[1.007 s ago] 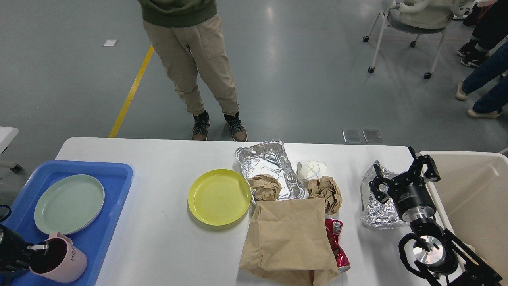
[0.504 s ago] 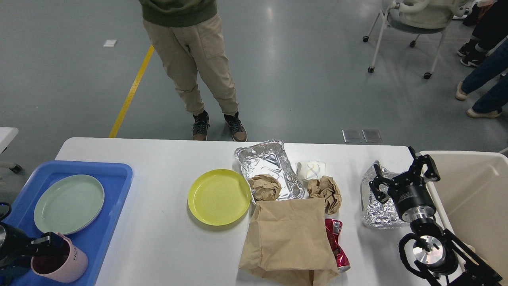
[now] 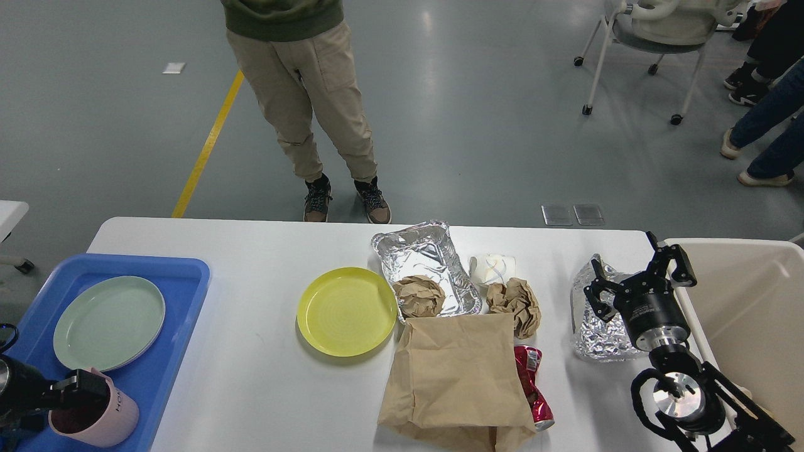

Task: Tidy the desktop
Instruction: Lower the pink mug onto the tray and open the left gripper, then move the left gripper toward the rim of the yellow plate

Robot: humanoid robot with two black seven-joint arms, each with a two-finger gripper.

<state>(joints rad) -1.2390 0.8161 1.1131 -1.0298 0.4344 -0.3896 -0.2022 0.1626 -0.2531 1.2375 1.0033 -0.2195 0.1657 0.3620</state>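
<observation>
The white desktop (image 3: pixel 251 251) carries a yellow plate (image 3: pixel 347 312), a foil tray (image 3: pixel 433 257) with a brown paper ball (image 3: pixel 419 296) in it, a second paper ball (image 3: pixel 516 302), a white crumpled cup (image 3: pixel 493 269), a brown paper bag (image 3: pixel 455 376), a crushed red can (image 3: pixel 532 386) and crumpled foil (image 3: pixel 593 336). My right gripper (image 3: pixel 637 279) is open and empty, just above the foil's right edge. My left gripper (image 3: pixel 80 384) sits at the rim of a pink mug (image 3: pixel 110 414) standing in the blue tray (image 3: pixel 182 276); its fingers cannot be told apart.
A green plate (image 3: pixel 108 322) lies in the blue tray at the table's left end. A beige bin (image 3: pixel 754 301) stands against the right end. A person (image 3: pixel 301 94) stands at the far edge. A wheeled chair (image 3: pixel 653 37) is far right.
The left gripper has shifted slightly right onto the mug's rim and the mug has settled a little lower in the tray. The right arm has not moved.
</observation>
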